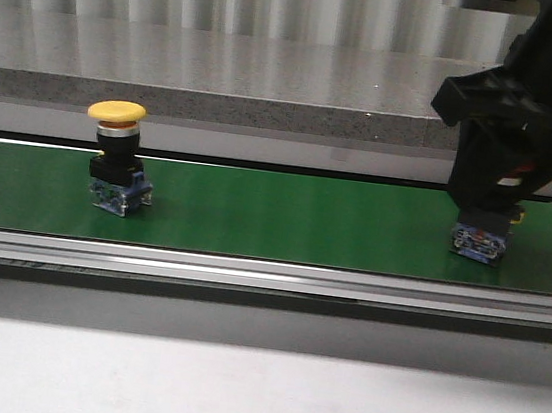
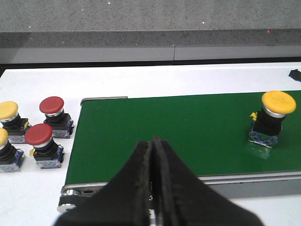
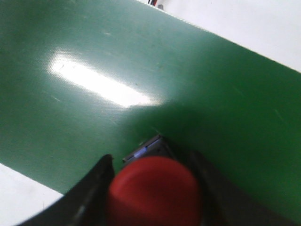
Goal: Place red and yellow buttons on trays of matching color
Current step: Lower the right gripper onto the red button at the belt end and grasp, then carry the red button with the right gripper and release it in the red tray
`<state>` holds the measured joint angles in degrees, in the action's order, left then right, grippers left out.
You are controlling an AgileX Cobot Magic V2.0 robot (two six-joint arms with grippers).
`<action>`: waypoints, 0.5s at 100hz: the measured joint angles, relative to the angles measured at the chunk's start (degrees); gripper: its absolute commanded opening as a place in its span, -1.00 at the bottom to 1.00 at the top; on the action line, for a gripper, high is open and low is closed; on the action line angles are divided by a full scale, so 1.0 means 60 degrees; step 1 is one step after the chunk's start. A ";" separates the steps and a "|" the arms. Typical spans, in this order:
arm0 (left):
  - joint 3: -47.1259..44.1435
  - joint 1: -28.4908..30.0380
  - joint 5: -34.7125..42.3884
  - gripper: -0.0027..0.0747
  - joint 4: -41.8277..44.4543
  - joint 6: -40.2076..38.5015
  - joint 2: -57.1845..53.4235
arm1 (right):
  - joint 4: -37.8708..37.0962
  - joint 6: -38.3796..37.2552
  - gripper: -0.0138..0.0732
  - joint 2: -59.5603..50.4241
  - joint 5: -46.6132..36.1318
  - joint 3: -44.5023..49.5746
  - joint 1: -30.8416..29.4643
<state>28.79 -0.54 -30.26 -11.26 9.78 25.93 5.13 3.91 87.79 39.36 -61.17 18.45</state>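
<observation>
Right now the green belt (image 1: pixel 285 218) carries two buttons. A yellow button (image 1: pixel 116 157) stands upright on the belt's left part in the front view, its yellow cap on a black collar above a blue base; the left wrist view shows the same button (image 2: pixel 275 117) resting on the belt surface, free of any gripper. Well apart from it, toward the belt's right end, a red button (image 1: pixel 481 237) sits with its blue base on the belt, while its cap is mostly hidden in the front view by the right gripper (image 1: pixel 492 208), which reaches down over it.

From the right wrist view, the red button's round cap (image 3: pixel 153 190) lies between the two dark fingers (image 3: pixel 96 181), which press against either side of it, so the right gripper is clenched on the red button, and the button's base edge still shows against the belt just beyond the cap.

The left gripper (image 2: pixel 153 155) hangs above the near edge of the belt with its two fingers pressed together and nothing between them.

Off the end of the belt, on the white table (image 2: pixel 188 77), a small group of loose buttons stands: two red-capped ones (image 2: pixel 51 113) (image 2: pixel 40 143) just beside the belt's end, and farther from it two yellow-capped ones (image 2: pixel 9 120) (image 2: pixel 3 150), the second cut by the frame edge. All four stand upright on their bases. No tray shows in any view, so none of the buttons can be said to be in a container.
</observation>
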 measured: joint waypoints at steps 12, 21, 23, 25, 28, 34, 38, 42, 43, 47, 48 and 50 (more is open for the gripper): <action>0.0000 0.0000 0.0000 -0.98 0.0000 0.0000 0.0000 | 0.0000 0.0000 -0.38 0.0015 0.0460 -0.0299 -0.0067; 0.0000 0.0000 0.0000 -0.98 0.0000 0.0000 0.0000 | 0.0000 0.0000 -0.38 0.0015 0.0899 -0.0780 -0.0354; 0.0000 0.0000 0.0000 -0.98 0.0000 0.0000 0.0000 | 0.0000 0.0000 -0.38 0.0015 0.1003 -0.0916 -0.0457; 0.0000 0.0000 0.0000 -0.98 0.0000 0.0000 0.0000 | -0.0018 0.0000 -0.38 0.0015 0.1102 -0.1056 -0.0532; 0.0000 0.0000 0.0000 -0.98 0.0000 0.0000 0.0000 | -0.0015 0.0000 -0.38 0.0015 0.1225 -0.1242 -0.0752; 0.0000 0.0000 0.0000 -0.98 0.0000 0.0000 0.0000 | -0.0038 0.0000 -0.38 0.0015 0.1407 -0.1596 -0.1181; 0.0000 0.0000 0.0000 -0.98 0.0000 0.0000 0.0000 | -0.0038 0.0000 -0.38 0.0015 0.1453 -0.1844 -0.1564; 0.0000 0.0000 0.0000 -0.98 0.0000 0.0000 0.0000 | -0.0038 0.0000 -0.38 0.0015 0.1469 -0.2062 -0.1988; 0.0000 0.0000 0.0000 -0.98 0.0000 0.0000 0.0000 | -0.0038 0.0000 -0.38 0.0015 0.1469 -0.2097 -0.2062; 0.0000 0.0000 0.0000 -0.98 0.0000 0.0000 0.0000 | -0.0065 0.0000 -0.38 0.0015 0.1432 -0.2272 -0.2518; 0.0000 0.0000 0.0000 -0.98 0.0000 0.0000 0.0000 | -0.0062 0.0000 -0.38 0.0015 0.1405 -0.2299 -0.2596; 0.0000 0.0000 0.0000 -0.98 0.0000 0.0000 0.0000 | -0.0062 0.0000 -0.38 0.0021 0.1357 -0.2370 -0.2830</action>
<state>28.79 -0.54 -30.26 -11.26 9.78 25.93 4.75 3.91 87.92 47.50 -75.39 1.47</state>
